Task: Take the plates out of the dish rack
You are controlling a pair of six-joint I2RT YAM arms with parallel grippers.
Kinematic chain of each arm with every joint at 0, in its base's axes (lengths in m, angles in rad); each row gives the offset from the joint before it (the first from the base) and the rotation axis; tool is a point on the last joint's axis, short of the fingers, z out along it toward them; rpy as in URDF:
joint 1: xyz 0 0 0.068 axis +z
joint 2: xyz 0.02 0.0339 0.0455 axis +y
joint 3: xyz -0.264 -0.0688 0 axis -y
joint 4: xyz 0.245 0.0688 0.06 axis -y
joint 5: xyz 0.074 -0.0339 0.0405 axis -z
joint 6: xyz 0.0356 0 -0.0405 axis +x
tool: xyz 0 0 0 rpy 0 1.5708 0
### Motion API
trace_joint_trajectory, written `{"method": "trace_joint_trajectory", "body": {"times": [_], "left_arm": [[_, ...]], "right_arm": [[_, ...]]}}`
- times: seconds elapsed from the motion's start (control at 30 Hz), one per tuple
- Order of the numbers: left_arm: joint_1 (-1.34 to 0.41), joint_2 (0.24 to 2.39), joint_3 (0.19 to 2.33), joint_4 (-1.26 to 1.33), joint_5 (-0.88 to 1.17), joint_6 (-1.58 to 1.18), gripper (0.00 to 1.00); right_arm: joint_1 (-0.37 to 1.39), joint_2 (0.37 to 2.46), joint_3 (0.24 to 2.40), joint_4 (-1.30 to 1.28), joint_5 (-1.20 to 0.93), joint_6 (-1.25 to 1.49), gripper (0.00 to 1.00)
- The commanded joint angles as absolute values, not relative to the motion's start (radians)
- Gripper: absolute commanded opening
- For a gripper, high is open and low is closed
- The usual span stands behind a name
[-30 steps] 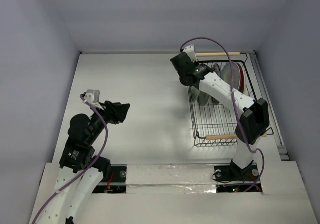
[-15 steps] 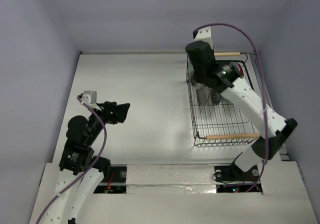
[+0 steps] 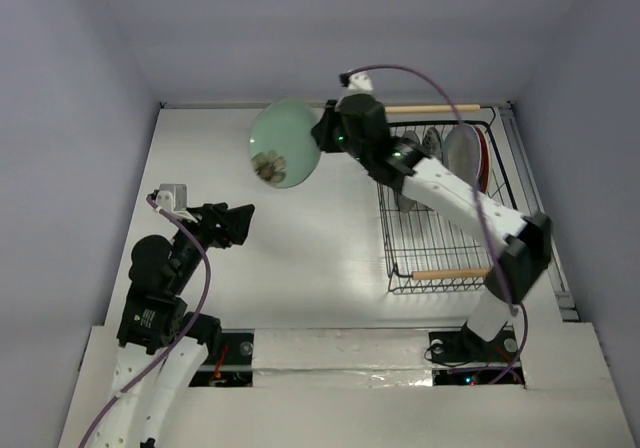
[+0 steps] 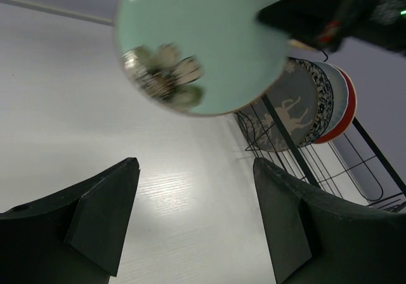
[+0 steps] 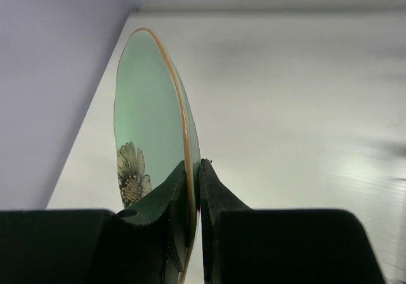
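Note:
My right gripper (image 3: pixel 322 140) is shut on the rim of the mint green plate (image 3: pixel 284 157) with a flower print, holding it in the air left of the dish rack (image 3: pixel 440 238). The right wrist view shows the plate (image 5: pixel 149 125) edge-on between the closed fingers, the gripper (image 5: pixel 195 170) clamped on its rim. The other plates stand upright at the rack's far end: the grey deer plate (image 4: pixel 288 109), a blue-patterned one (image 4: pixel 330 94), a pale one and a red one (image 3: pixel 483 156). My left gripper (image 3: pixel 240 220) is open and empty above the table, below the mint plate (image 4: pixel 203 43).
The rack is black wire with wooden rod handles at the far end (image 3: pixel 440 109) and near end (image 3: pixel 445 273). It sits against the right side of the white table (image 3: pixel 290 258). Walls close off the back and both sides.
My right arm lifted the mint green plate out of the rack and swung it left over the table. The left gripper stayed almost still.

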State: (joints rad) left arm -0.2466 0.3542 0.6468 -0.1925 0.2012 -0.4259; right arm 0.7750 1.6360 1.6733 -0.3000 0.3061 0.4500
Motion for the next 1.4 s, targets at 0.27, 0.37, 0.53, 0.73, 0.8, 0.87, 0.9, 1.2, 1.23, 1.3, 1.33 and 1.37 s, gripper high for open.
{"method": "trace_joint_trajectory", "body": {"times": [0.27, 0.37, 0.53, 0.73, 0.8, 0.87, 0.9, 1.2, 1.23, 1.3, 1.33, 1.37], "left_arm": [[-0.242, 0.331, 0.638, -0.158, 0.178, -0.431, 0.69], [-0.242, 0.337, 0.637, -0.156, 0.183, -0.433, 0.69], [-0.242, 0.345, 0.635, -0.153, 0.19, -0.433, 0.69], [-0.242, 0.344, 0.635, -0.152, 0.195, -0.431, 0.69], [-0.242, 0.345, 0.634, -0.15, 0.198, -0.433, 0.69], [-0.242, 0.345, 0.635, -0.15, 0.199, -0.433, 0.69], [-0.242, 0.345, 0.635, -0.149, 0.199, -0.433, 0.69], [-0.242, 0.341, 0.634, -0.15, 0.203, -0.433, 0.69], [-0.242, 0.341, 0.634, -0.149, 0.202, -0.431, 0.69], [-0.242, 0.342, 0.634, -0.15, 0.204, -0.431, 0.69], [-0.242, 0.341, 0.634, -0.15, 0.203, -0.43, 0.69], [-0.242, 0.341, 0.635, -0.15, 0.202, -0.431, 0.69]], "right_arm": [[0.799, 2.071, 1.916, 0.046, 0.037, 0.805, 0.0], [0.799, 2.169, 1.945, 0.06, 0.008, 0.831, 0.0], [0.818, 2.25, 1.937, 0.081, -0.018, 0.865, 0.0], [0.827, 2.287, 1.832, 0.121, -0.008, 0.887, 0.24], [0.836, 2.287, 1.809, 0.111, -0.006, 0.876, 0.36], [0.836, 2.272, 1.778, 0.092, 0.041, 0.859, 0.41], [0.845, 2.26, 1.766, 0.086, 0.07, 0.842, 0.51], [0.888, 2.097, 1.646, 0.04, 0.213, 0.752, 0.84], [0.888, 2.083, 1.644, 0.025, 0.218, 0.744, 0.87], [0.897, 2.039, 1.649, 0.003, 0.233, 0.71, 0.93], [0.897, 2.019, 1.646, 0.003, 0.232, 0.7, 0.93], [0.897, 1.996, 1.643, -0.026, 0.227, 0.686, 0.93]]}}
